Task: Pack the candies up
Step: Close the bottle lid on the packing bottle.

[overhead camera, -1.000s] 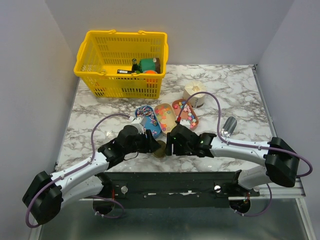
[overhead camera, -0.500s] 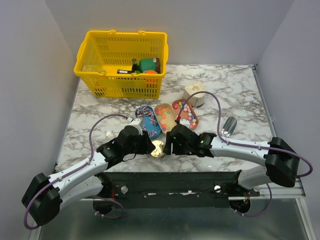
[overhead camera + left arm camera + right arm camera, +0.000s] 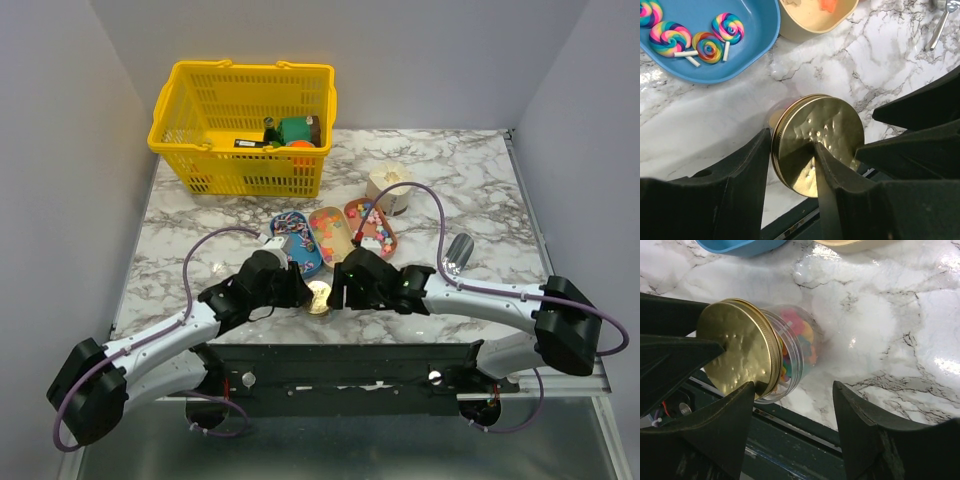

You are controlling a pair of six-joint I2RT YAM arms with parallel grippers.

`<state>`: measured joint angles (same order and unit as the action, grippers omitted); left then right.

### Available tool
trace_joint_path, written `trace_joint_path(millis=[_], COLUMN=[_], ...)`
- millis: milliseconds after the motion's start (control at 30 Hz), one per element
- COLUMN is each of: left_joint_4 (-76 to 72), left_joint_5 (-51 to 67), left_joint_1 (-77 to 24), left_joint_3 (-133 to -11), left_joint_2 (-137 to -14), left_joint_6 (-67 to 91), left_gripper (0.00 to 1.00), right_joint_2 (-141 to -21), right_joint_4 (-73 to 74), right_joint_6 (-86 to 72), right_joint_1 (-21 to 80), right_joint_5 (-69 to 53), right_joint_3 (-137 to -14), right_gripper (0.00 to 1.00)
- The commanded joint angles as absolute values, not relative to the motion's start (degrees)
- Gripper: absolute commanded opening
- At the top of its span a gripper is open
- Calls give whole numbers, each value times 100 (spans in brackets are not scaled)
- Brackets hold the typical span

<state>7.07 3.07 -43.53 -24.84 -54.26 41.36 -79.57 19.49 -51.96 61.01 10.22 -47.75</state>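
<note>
Candies (image 3: 799, 337): pink, orange, yellow and blue, seen through the glass of a clear jar (image 3: 792, 372) under a gold lid (image 3: 742, 357). The jar sits at the near edge of the worktop (image 3: 880, 315), between the two arms. It is upright, or nearly so. More candies lie loose in the red tray (image 3: 388, 243), further back.

Left jaws: narrow, closed on the lid. One finger (image 3: 740, 175) is against the rim; the other (image 3: 840, 195) crosses the lid's near face.

Right jaws: wide, holding nothing. The jar lies between the fingers. One finger (image 3: 725, 425) touches just under the lid. The other (image 3: 865, 430) stands apart from the glass, with marble showing in the gap.

Behind the jar is a blue tray (image 3: 755, 45) holding swirl lollipops (image 3: 707, 45), with a peach tray (image 3: 810, 25) just beside it. The red tray lies on the right of those. A yellow basket (image 3: 240, 170) stands at the far left of the worktop. A grey cylinder (image 3: 458, 250) lies near the right arm.
</note>
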Motion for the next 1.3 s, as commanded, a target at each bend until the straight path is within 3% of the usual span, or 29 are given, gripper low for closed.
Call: trace_joint_path(millis=[0,367,833,1000,1267], left_joint_4=[563,343,325,360,448], left_joint_5=[343,527,396,150,-175], left_joint_1=[-4403,-4474,-4491,-4544,-4605], left_joint_3=[-2452,-2356,-2391,-2408,-2461], left_joint_2=[-5686,-5467,-5642,-5730,-5950], left_joint_6=[3929,3911,3920,3894,3911], left_gripper=[47,47,47,47,34], right_joint_2=[-7770,-7673,-8121,-8332,-8516], right_joint_4=[2127,2224,2224,2224,2320], right_joint_6=[-5291,-5344,-5493,-5502,-5528], right_joint_1=[6091,6091,6091,6082,6091], right_joint_5=[1151,1125,1406,1520,1696], right_joint_3=[-4975,-4852,-4763,-4808,-4922], right_gripper=[70,57,49,35,36])
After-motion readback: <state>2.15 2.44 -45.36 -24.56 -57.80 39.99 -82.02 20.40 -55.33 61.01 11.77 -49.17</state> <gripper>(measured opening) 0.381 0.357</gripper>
